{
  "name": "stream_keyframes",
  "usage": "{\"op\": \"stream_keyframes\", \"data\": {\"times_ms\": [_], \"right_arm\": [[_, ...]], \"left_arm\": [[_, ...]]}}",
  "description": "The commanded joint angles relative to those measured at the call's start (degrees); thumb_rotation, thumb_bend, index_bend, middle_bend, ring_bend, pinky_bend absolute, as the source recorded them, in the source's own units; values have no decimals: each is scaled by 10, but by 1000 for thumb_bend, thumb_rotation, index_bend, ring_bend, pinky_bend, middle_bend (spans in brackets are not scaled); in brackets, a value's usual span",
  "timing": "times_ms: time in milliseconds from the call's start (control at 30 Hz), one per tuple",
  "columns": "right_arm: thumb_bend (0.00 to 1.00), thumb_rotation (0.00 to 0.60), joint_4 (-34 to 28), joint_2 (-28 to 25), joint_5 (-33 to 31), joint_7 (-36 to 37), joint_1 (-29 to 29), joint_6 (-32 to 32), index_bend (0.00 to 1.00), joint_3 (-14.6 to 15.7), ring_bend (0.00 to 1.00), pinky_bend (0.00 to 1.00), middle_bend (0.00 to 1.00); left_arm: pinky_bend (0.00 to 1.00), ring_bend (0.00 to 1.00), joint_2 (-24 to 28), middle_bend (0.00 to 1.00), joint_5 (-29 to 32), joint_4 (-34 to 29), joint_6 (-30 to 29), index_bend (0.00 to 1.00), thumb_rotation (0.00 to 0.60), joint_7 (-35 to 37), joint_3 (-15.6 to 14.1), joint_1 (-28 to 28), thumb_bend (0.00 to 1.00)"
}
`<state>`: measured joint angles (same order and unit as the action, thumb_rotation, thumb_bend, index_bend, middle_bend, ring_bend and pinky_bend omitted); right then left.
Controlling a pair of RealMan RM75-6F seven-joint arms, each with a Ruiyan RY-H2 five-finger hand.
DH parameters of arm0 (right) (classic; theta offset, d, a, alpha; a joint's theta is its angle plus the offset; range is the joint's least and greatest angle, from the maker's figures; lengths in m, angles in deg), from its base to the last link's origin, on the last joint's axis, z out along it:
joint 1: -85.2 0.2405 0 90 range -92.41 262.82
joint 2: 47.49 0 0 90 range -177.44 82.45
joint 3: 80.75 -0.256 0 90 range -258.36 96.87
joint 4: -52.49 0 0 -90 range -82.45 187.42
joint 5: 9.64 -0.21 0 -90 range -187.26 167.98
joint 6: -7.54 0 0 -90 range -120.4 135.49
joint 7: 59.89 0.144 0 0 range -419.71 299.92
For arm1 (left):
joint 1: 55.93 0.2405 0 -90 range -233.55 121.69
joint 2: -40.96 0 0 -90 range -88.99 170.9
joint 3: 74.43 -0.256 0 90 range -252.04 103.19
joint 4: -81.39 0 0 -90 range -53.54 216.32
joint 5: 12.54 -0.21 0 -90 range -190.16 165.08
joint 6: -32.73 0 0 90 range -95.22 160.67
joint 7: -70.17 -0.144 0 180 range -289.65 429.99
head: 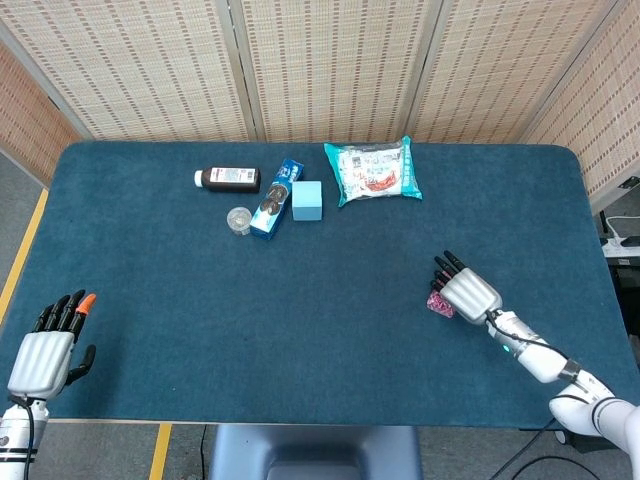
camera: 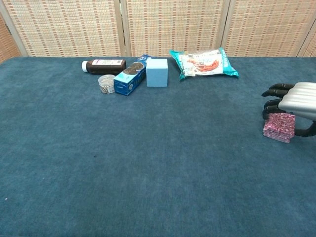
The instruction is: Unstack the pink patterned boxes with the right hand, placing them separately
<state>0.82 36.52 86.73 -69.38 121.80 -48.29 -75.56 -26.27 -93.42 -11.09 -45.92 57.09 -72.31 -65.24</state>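
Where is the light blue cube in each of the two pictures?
Head view: the light blue cube sits near the top, a bit left of the middle.
Chest view: the cube is at the back of the table, left of centre.
Shared landmark: the blue cookie box lies just to its left in both.

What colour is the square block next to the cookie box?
The block is light blue, plain with no pattern. It shows best in the chest view.
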Motion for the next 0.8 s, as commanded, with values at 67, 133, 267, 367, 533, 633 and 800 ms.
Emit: {"op": "stream_keyframes", "data": {"times_ms": [67,133,267,367,533,633,800], "right_arm": [[248,600,1,3,-2,-6,-2,-1,360,-1,73,0,274],[248,600,2,3,-4,-8,-2,-1,376,-1,80,0,285],[248,600,2,4,-4,-9,-3,-5,404,-1,97,0,304],[248,600,3,5,-1,-8,-3,-11,443,0,117,0,330],[248,600,8,8,1,-8,-3,-17,499,0,136,0,364],[248,600,11,10,4,-11,-4,-23,525,2,152,0,378],[248,600,10,9,6,-14,-5,-28,549,2,168,0,381]], "left_arm": [[135,0,0,0,0,1,1,0,600,0,0,0,464],[135,0,0,0,0,0,2,0,600,-2,-1,-1,464],[135,0,-1,0,0,0,2,0,600,-2,-1,-1,464],[135,0,0,0,1,0,2,0,600,-2,-1,-1,464],[135,0,0,0,0,0,2,0,600,-2,-1,-1,464],[135,0,0,0,-1,-2,1,0,600,-1,-2,0,464],[136,0,1,0,-1,-3,-1,0,600,-1,-2,0,465]]}}
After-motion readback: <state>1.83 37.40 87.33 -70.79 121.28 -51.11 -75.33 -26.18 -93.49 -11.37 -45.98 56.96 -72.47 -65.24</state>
